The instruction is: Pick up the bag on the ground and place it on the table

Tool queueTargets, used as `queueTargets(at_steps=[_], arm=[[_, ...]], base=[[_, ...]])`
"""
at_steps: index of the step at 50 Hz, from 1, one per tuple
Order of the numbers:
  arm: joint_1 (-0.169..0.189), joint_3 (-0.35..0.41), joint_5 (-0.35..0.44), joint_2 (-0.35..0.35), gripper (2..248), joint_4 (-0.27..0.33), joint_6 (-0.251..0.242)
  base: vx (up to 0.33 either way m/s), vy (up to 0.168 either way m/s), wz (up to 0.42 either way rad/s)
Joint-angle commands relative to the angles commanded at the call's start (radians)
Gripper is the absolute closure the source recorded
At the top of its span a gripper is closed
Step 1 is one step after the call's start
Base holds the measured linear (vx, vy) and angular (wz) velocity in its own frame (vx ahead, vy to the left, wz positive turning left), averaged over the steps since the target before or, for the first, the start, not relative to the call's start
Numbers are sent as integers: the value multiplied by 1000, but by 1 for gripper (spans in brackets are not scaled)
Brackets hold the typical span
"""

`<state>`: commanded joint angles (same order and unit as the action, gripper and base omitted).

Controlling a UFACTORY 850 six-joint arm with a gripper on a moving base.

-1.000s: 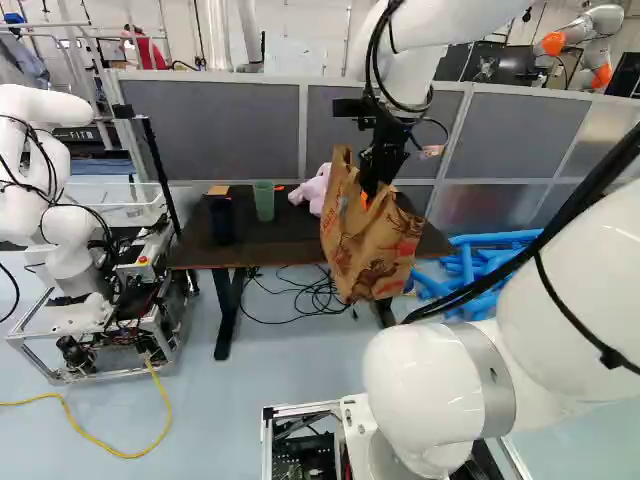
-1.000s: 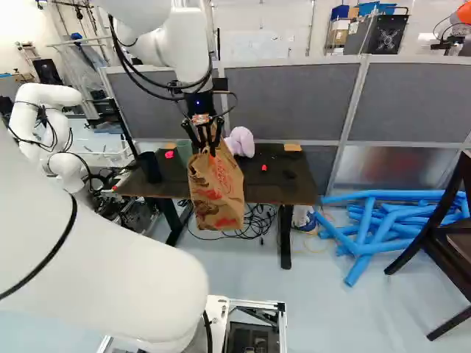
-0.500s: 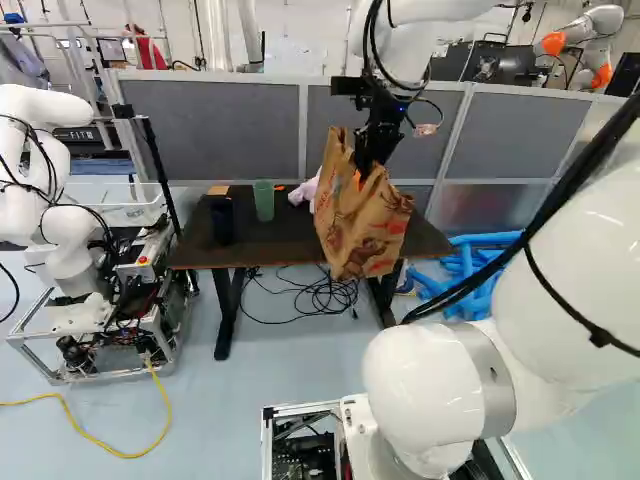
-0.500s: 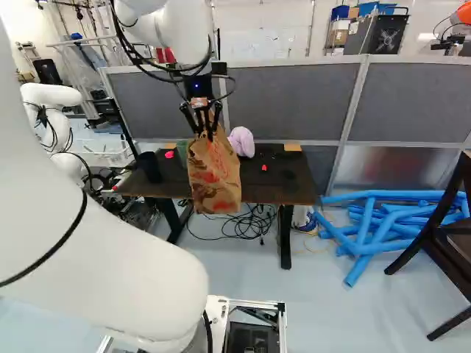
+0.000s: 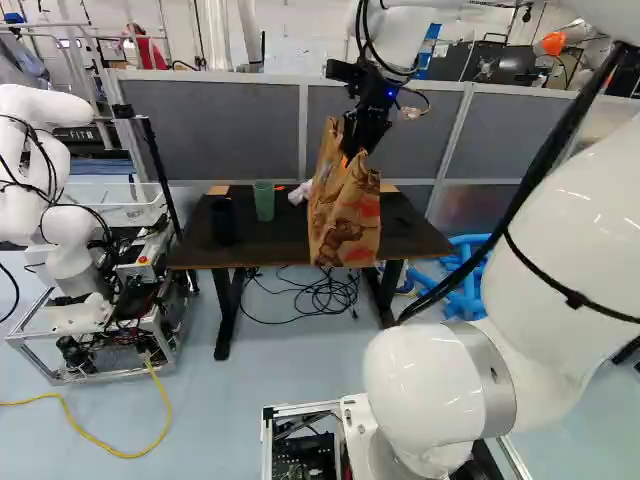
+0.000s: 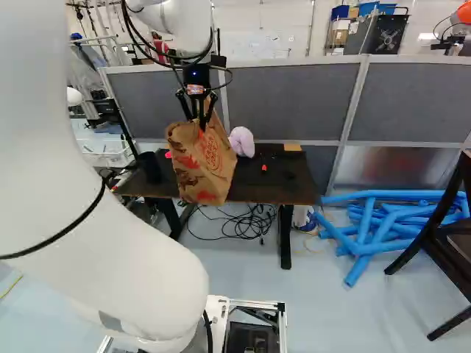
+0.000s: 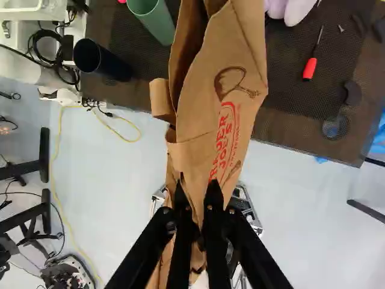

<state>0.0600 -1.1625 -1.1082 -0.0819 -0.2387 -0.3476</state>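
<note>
The gripper (image 6: 202,123) grips the paper bag (image 6: 197,163) near its top, suspending it by the near side of the tabletop (image 6: 294,185); a dark cup (image 6: 149,168) stands farther left.

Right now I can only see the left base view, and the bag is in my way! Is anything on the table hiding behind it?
Observer: Yes! A screwdriver with a red handle lies on the table, out of your sight past the bag. The wrist view shows it.

Operator: Ooh, careful! And what's that little pale bit poking out beside the bag?

Observer: It looks like part of a soft toy. The right base view shows it's lilac, and it sits on the bag's screwdriver side there.
</note>
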Motion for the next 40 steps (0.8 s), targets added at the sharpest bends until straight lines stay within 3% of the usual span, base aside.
queueTargets(at_steps=[14,26,40], arm=[[31,-48,-8,50,225,-6,0],[35,-98,-8,99,225,-6,2],[32,-160,-8,158,225,-6,118]], base=[[0,0,0],[0,0,0],[0,0,0]])
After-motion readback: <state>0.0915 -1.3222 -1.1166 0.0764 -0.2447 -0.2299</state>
